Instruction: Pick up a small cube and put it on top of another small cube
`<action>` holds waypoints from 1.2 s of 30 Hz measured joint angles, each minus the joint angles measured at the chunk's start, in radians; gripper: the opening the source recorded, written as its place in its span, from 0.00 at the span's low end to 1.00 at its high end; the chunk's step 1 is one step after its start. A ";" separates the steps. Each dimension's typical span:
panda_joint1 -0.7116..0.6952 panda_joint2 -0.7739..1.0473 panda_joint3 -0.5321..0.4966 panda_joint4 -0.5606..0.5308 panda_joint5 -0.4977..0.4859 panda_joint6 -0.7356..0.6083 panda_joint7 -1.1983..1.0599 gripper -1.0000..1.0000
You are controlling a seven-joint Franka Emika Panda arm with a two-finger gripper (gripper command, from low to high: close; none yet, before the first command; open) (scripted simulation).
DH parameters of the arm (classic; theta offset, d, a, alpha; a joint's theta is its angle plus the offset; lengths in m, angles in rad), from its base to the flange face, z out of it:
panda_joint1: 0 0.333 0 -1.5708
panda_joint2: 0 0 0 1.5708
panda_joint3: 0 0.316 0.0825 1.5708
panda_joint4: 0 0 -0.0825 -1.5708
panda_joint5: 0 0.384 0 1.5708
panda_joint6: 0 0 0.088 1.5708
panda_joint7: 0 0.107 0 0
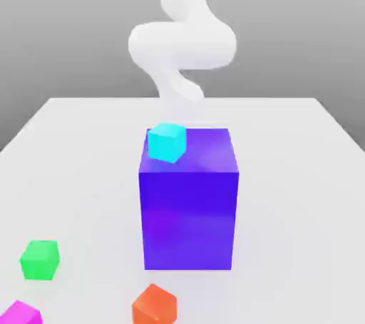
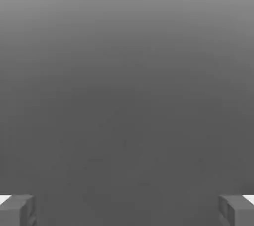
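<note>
We see a white table (image 1: 85,144) against a grey backdrop. Left to right, relative to the blue-violet block (image 1: 189,208): the small magenta-pink cube (image 1: 20,313) at its near left, with no evident long axis; a green cube (image 1: 40,259); an orange cube (image 1: 154,305); a cyan cube (image 1: 167,142) atop it. The gripper (image 2: 127,210) has its fingers (image 2: 17,210) wide apart.

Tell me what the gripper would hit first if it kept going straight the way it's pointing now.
Nothing, as far as the hand view shows: ahead of the gripper lies only plain grey background between its wide-apart fingertips. Depth is unclear, so treat this as tentative.
</note>
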State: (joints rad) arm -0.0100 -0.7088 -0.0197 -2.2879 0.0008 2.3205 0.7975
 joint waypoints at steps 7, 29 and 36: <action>-0.027 0.259 -0.062 0.035 0.012 0.058 -0.015 0.50; -0.196 1.061 -0.184 0.142 0.156 0.232 -0.135 0.50; -0.260 1.305 -0.148 0.189 0.212 0.360 -0.177 0.00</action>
State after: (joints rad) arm -0.2695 0.5965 -0.1680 -2.0987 0.2124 2.6805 0.6209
